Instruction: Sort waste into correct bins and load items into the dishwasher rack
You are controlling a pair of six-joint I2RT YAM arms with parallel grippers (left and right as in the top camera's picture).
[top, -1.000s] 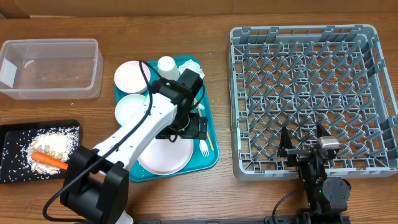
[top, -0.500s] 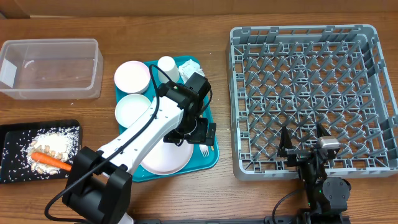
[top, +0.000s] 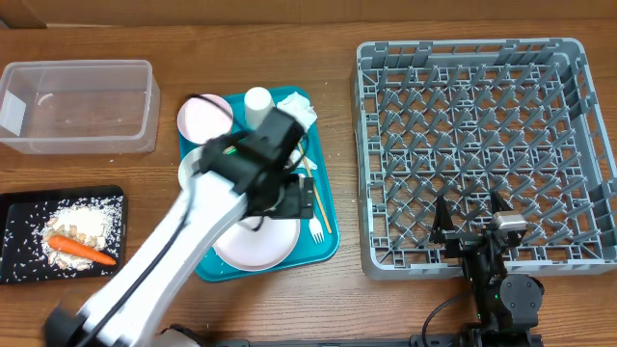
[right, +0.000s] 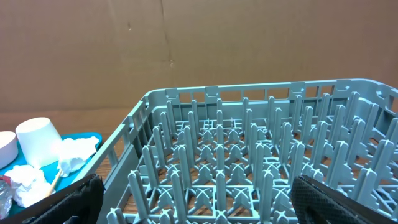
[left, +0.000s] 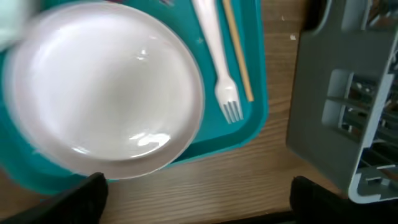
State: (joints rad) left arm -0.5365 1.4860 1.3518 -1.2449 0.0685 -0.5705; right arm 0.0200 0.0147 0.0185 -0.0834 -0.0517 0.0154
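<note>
My left gripper (top: 292,200) hovers open over the teal tray (top: 326,249), blurred with motion. In its wrist view the gripper (left: 202,205) has nothing between its fingers, with the round white plate (left: 106,87), white fork (left: 217,68) and a wooden chopstick (left: 238,56) beyond them. Two bowls (top: 204,116), the cup (top: 257,101) and napkins (top: 297,104) sit at the tray's far end. The black tray (top: 19,251) holds rice and pasta (top: 82,222) and the carrot (top: 77,249). My right gripper (top: 468,224) stands open at the grey rack's (top: 482,145) near edge.
The clear tub (top: 77,106) stands at the far left, beyond the black tray. The rack's upright pegs (right: 249,143) fill the right wrist view, with the cup (right: 38,142) and napkins (right: 74,152) to its left.
My left arm has risen over the tray and is blurred; its gripper moved up, with hardly any shift sideways. The right arm has not moved.
</note>
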